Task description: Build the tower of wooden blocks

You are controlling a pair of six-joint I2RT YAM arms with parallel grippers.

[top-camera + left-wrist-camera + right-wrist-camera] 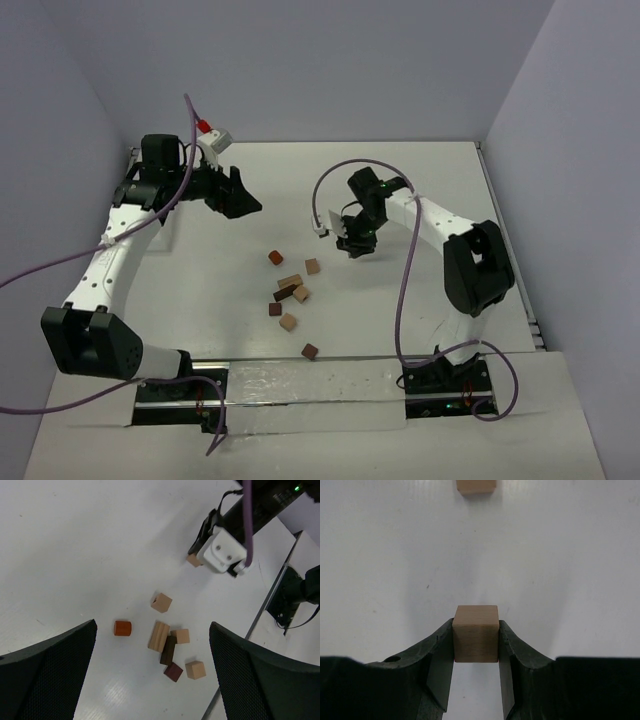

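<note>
Several loose wood blocks lie scattered mid-table: a tan bar, a dark bar, tan cubes, a dark reddish cube and an orange-red cylinder. No tower stands in any view. My right gripper is shut on a tan cube, low over the table just right of the pile, with its arm reaching in from the right. My left gripper hangs open and high at the back left, with nothing between its fingers.
A lone dark reddish cube lies near the front edge. Another tan block sits just ahead of the right gripper. Grey walls close the table at the back and sides. Purple cables loop from both arms.
</note>
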